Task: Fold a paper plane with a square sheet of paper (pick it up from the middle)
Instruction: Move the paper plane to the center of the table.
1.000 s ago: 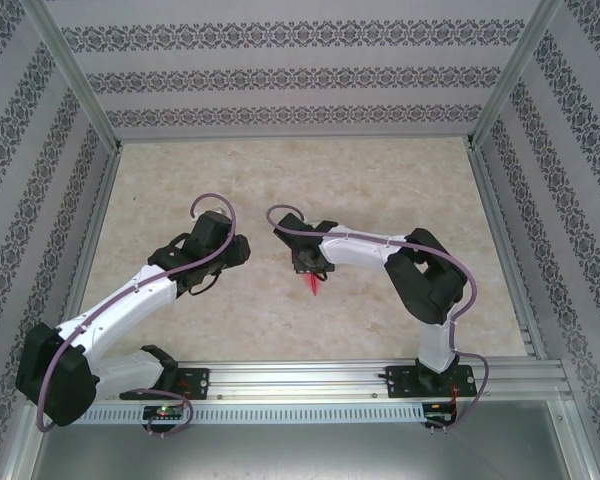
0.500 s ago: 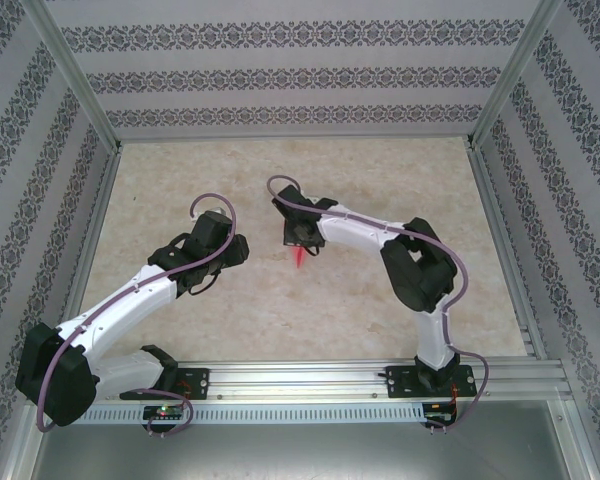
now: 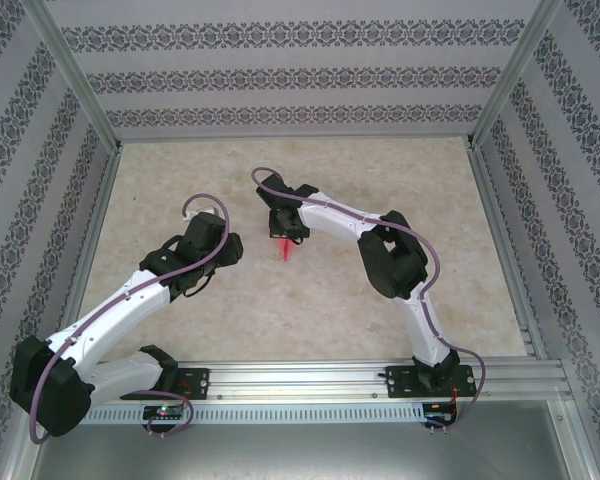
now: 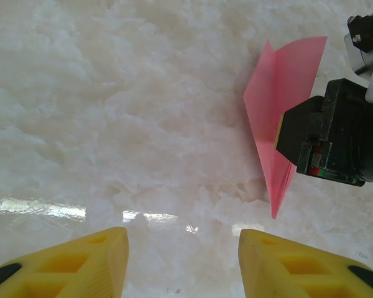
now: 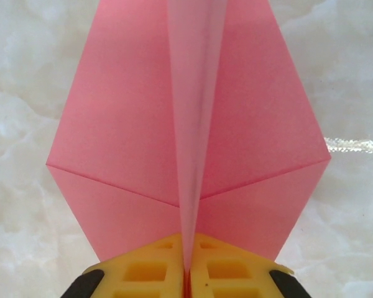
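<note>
Right wrist view, nearest the lens: the right claw (image 5: 186, 276) has its two yellow fingers (image 5: 146, 273) pressed together on the tail end of the centre ridge of the paper plane (image 5: 112, 136). Beyond the fingers the pink wings spread to either side, and the ridge runs straight away toward the nose, which is cut off by the top of the picture. Creases run out to both wing corners and look even on the two sides.

From the left wrist, the left claw (image 4: 183, 264) sits well above the counter (image 4: 112, 112) with its fingers apart and nothing between them. Farther off, the plane is held by the right claw with its nose pointing toward the front, roughly level over the counter; whether the tip touches it I cannot tell.

From the top camera, the plane sits just below the right claw near the middle of the counter, with the left claw a little to its left.

By my reading the folding is finished: the sheet is already a pointed dart with wings and a ridge. What seems left is setting it down and letting go.
</note>
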### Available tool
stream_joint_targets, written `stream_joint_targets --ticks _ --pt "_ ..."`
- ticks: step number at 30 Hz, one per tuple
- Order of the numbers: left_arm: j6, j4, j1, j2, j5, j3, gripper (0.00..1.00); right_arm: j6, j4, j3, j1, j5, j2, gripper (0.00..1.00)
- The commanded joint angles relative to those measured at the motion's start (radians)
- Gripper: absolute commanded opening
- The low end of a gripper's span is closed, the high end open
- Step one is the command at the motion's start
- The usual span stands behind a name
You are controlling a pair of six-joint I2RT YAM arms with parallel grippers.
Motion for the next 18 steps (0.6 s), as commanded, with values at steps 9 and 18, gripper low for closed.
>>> stream_joint_targets --ticks 9,18 --pt "0.045 -0.002 0.011 -0.034 -0.036 -0.011 0.55 -0.048 -0.072 0.049 0.012 -0.036 0.024 0.21" --pt "0.075 -0.019 0.014 -0.061 -0.093 -0.005 0.63 -0.13 -0.173 0.069 0.016 0.098 -0.204 0.37"
